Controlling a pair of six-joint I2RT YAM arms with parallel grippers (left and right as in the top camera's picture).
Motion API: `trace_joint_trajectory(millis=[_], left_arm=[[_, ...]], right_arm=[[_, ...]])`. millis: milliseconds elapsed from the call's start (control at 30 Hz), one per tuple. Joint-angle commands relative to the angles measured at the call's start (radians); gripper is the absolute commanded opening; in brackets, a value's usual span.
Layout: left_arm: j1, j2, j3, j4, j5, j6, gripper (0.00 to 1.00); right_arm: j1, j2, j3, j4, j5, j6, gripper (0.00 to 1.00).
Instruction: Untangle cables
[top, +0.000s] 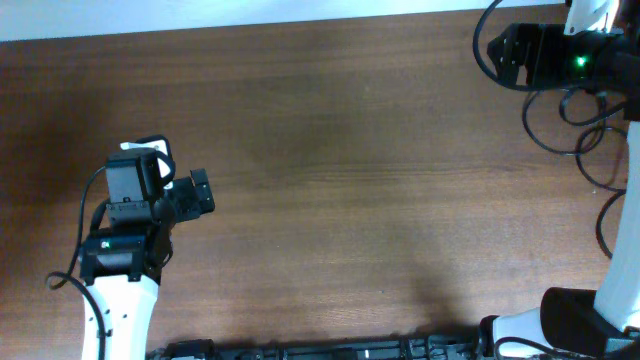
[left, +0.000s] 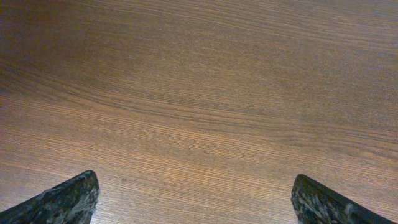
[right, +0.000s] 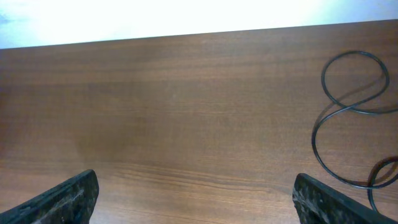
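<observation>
The table (left: 199, 93) is brown wood with fine grain and a soft matt sheen. The cables (right: 342, 107) look like smooth black plastic, while the left gripper (left: 194, 200) has rough, speckled black fingers (left: 62, 202).

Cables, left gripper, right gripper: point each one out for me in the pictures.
cables (right: 347, 107), right wrist view, where the two loops meet.
left gripper (left: 195, 177), left wrist view, midway between its open fingertips.
right gripper (right: 195, 177), right wrist view, midway between its open fingertips.

On the brown wooden table (top: 330, 180), the left gripper (top: 198, 192) hovers near the left side, the right arm (top: 545, 55) shows a green light at the far right corner, and thin black cables (top: 603, 225) loop along the right edge.
</observation>
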Motion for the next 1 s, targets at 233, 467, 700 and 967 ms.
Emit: trace_joint_trajectory(millis=[233, 467, 700, 967], left_arm=[[0.003, -0.008, 0.003, -0.002, -0.007, 0.016, 0.99], [0.003, -0.008, 0.003, -0.002, -0.007, 0.016, 0.99], [0.002, -0.064, -0.003, -0.024, -0.007, 0.016, 0.99], [0.002, -0.350, -0.305, 0.349, 0.132, 0.188, 0.99]], right_arm=[[0.003, 0.005, 0.004, -0.003, 0.002, -0.010, 0.99], [0.003, 0.005, 0.004, -0.003, 0.002, -0.010, 0.99], [0.003, 0.005, 0.004, -0.003, 0.002, -0.010, 0.99], [0.003, 0.005, 0.004, -0.003, 0.002, -0.010, 0.99]])
